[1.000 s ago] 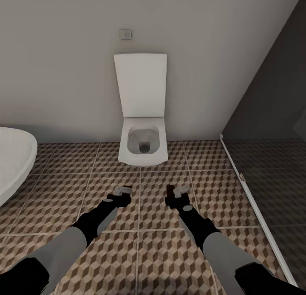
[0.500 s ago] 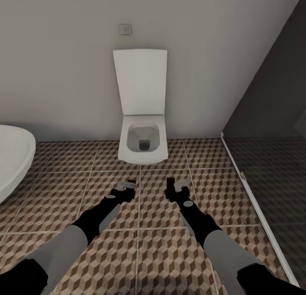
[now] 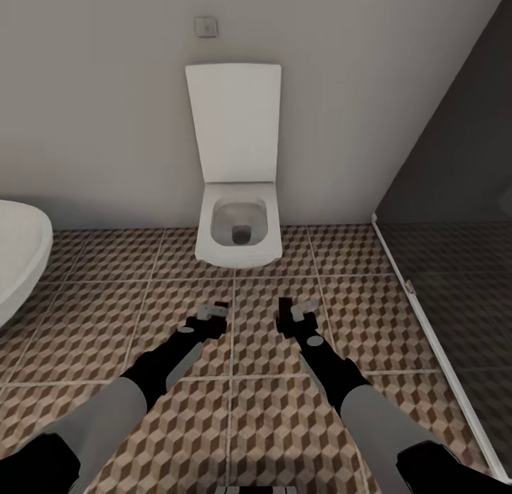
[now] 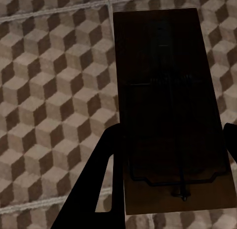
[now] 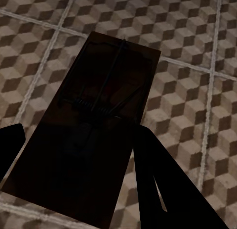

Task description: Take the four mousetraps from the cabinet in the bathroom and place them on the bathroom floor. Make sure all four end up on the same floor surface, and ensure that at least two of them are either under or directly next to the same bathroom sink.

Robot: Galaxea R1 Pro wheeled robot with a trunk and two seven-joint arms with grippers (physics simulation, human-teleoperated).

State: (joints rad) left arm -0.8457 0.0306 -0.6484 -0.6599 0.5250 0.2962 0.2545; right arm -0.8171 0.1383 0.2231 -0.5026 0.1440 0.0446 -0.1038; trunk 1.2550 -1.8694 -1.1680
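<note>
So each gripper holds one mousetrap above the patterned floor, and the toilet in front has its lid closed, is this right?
Not quite: in the head view the toilet lid stands open against the wall. The rest holds: left gripper and right gripper each grip a mousetrap above the patterned floor.

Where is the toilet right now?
In the head view, the toilet stands against the far wall, straight ahead of both grippers, its lid up, bathtub to its left.

Both arms lifted slightly, each gripper clamping a mousetrap; camera tilted upward.
</note>
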